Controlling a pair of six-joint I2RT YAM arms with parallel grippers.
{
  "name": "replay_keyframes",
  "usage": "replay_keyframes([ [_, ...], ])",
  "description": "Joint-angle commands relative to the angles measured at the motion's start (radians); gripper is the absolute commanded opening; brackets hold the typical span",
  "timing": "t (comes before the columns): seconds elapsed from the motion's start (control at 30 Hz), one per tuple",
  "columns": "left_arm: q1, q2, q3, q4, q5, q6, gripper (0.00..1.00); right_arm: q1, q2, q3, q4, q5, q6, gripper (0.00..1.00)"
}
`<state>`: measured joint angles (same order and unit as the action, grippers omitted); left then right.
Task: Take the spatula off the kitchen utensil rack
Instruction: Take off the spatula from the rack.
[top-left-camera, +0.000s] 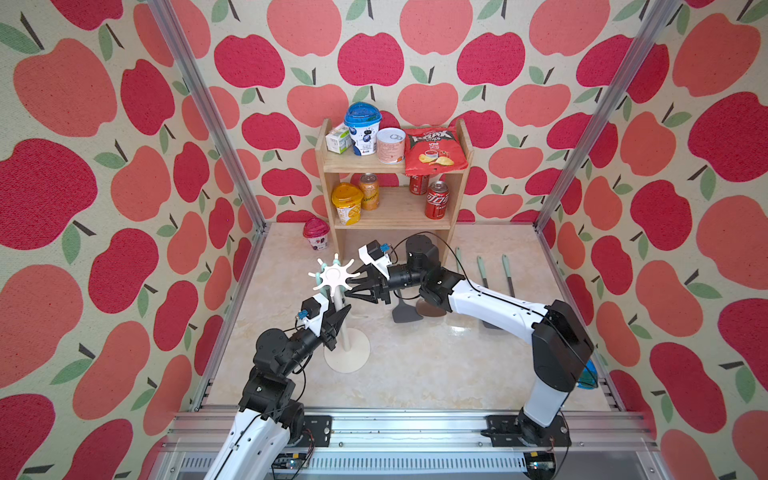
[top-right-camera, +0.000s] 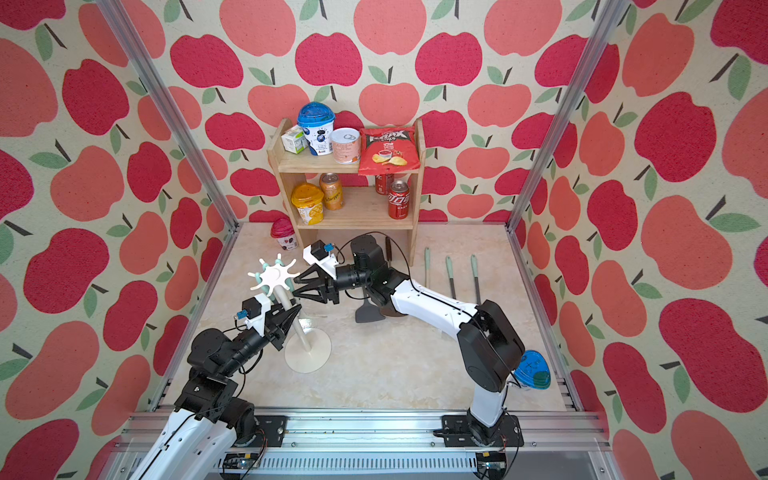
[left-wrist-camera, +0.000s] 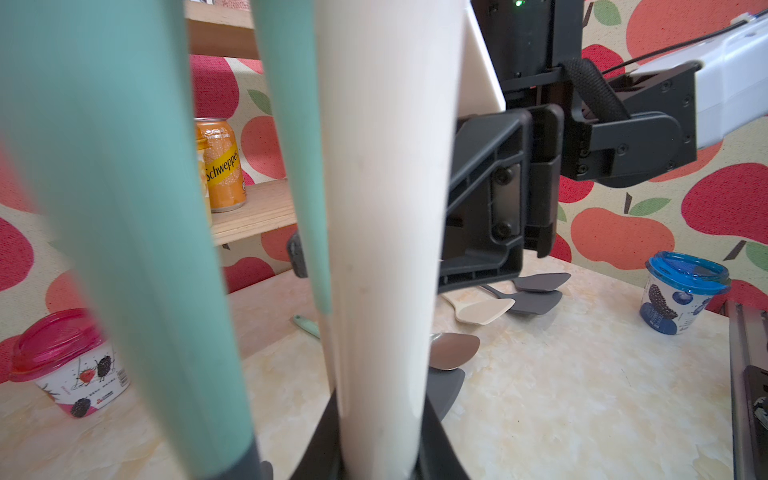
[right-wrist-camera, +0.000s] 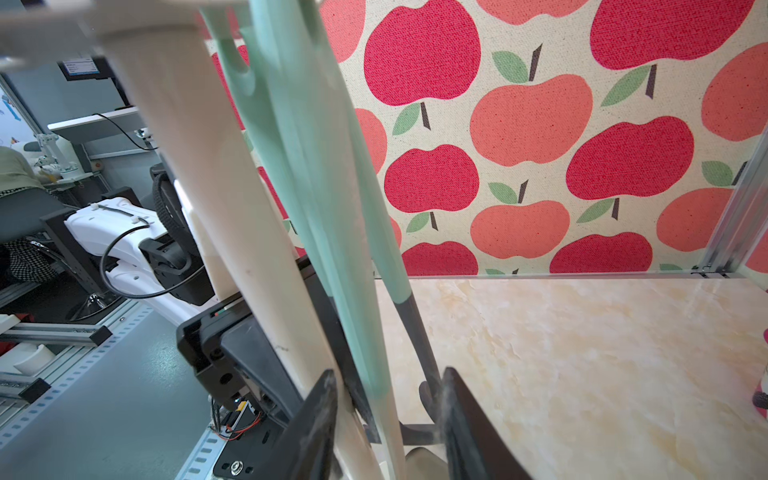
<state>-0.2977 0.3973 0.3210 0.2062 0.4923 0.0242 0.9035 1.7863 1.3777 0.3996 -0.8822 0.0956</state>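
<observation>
Claws first: my left gripper (top-left-camera: 341, 312) pinches the thin pole of the white star-crowned utensil rack (top-left-camera: 333, 275). My right gripper (top-left-camera: 347, 289) stands part-open around mint-green utensil handles (right-wrist-camera: 316, 199) hanging under the crown; which is the spatula I cannot tell.

Robotics lab test cell, staged as a pantry corner. Enclosed by apple-print walls (top-left-camera: 370, 58) on aluminium posts (top-left-camera: 210, 120), floored with a marble-look tabletop (top-left-camera: 415, 374). Left arm (top-left-camera: 249, 440) and right arm (top-left-camera: 494, 307) bolted to a slotted rail (top-left-camera: 415, 430) along the front edge. Props: snack-stocked wooden shelf (top-left-camera: 395, 168) at the back edge, kitchen utensil rack (top-left-camera: 335, 277). Outside, in the right wrist view, a desk (right-wrist-camera: 95, 122) and possibly a seated person (right-wrist-camera: 16, 174).
</observation>
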Motion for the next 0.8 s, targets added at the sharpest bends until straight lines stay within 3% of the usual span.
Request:
replay_keyframes([
  [0.0, 0.005, 0.018, 0.019, -0.045, 0.022, 0.006, 0.0, 0.011, 0.025, 0.043, 0.04, -0.029, 0.032, 0.42],
  [0.23, 0.008, 0.021, 0.017, -0.04, 0.023, 0.006, 0.0, 0.022, 0.046, 0.066, 0.043, -0.044, 0.042, 0.39],
  [0.77, 0.014, 0.049, 0.025, -0.03, 0.019, -0.001, 0.0, 0.026, -0.004, 0.059, -0.038, -0.023, -0.029, 0.12],
])
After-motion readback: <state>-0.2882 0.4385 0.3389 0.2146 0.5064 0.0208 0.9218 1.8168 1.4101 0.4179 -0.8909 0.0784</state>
